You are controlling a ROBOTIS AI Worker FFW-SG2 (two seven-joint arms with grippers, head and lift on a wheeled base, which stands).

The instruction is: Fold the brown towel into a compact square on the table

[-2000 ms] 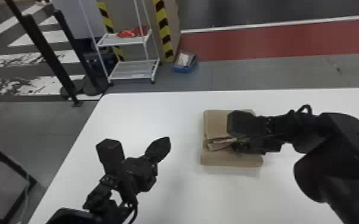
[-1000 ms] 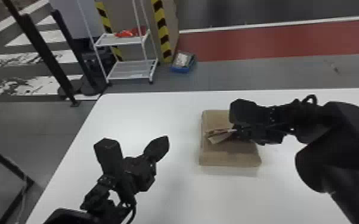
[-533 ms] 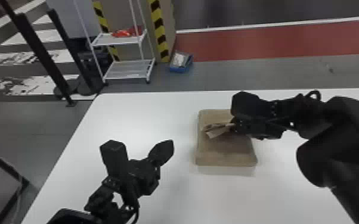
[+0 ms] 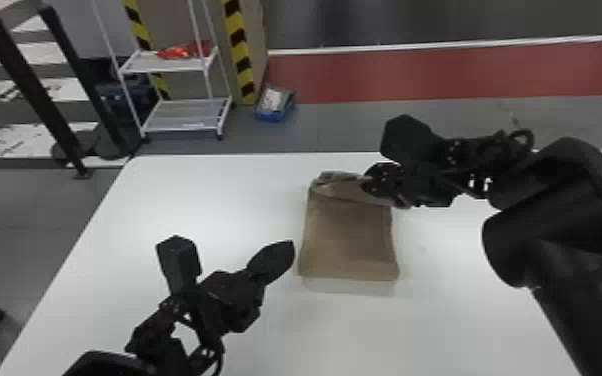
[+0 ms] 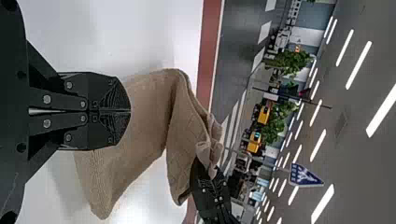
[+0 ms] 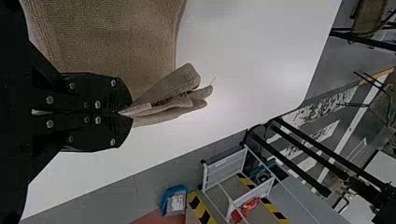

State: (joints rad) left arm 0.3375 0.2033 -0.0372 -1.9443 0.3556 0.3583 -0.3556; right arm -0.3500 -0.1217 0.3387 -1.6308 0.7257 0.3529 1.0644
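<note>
The brown towel [image 4: 350, 235] lies folded on the white table, its far end lifted by my right gripper [image 4: 370, 182]. In the right wrist view my right gripper [image 6: 125, 113] is shut on several gathered layers of the towel [image 6: 112, 42], whose tips stick out past the fingers. My left gripper [image 4: 285, 250] stands to the left of the towel's near part, apart from it. In the left wrist view my left gripper [image 5: 128, 111] is shut with nothing held, and the towel [image 5: 184, 144] rises behind it toward the other gripper.
The white table [image 4: 205, 200] extends around the towel. On the floor beyond its far edge stand a white wire shelf [image 4: 185, 115] and a blue box [image 4: 275, 104]. Dark posts [image 4: 35, 90] rise at the far left, and the right forearm spans the table's right side.
My right gripper has moved away toward the far edge and upward, raising the towel's far end with it. The towel's near part lies flat and uncovered. The left arm has moved closer to the towel.
</note>
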